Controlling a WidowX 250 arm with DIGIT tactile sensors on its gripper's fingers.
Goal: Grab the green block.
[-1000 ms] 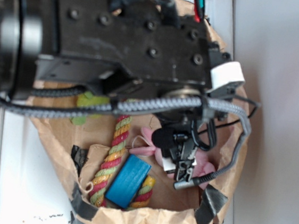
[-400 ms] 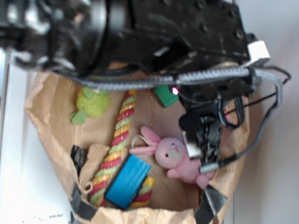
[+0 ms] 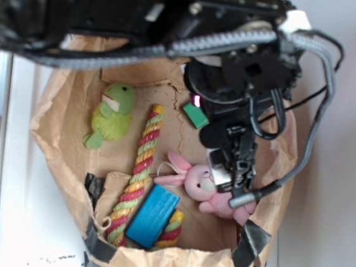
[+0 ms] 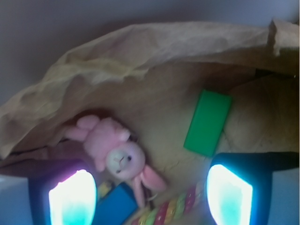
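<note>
Hovering over the crumpled paper bag (image 3: 56, 140), the gripper (image 4: 151, 199) has its jaws spread wide with nothing between them. In the wrist view you can see both glowing fingers (image 4: 72, 197) at the bottom corners of the shot, well apart, and neither one touches anything.

The green block (image 4: 208, 123) lies flat on the brown paper, just above the right-hand finger in that view and a bit inside it, close but not in contact. From the exterior camera the green block (image 3: 195, 115) peeks out right beside the black gripper housing (image 3: 247, 83), up toward the bag's far edge, partly covered by the arm.

Next out is the pink plush bunny (image 4: 115, 152), lying on its back more toward the left-hand finger. In the exterior shot the bunny (image 3: 207, 187) sits near the bag's right side, partly under the gripper.

Past that, a striped rope toy (image 3: 137, 174) runs down the middle of the bag, and the blue block (image 3: 152, 215) rests on its lower end near the bag's front edge. The fuzzy yellow-green plush bird (image 3: 112, 117) sits over by the left side, well apart from everything the gripper is near.
</note>
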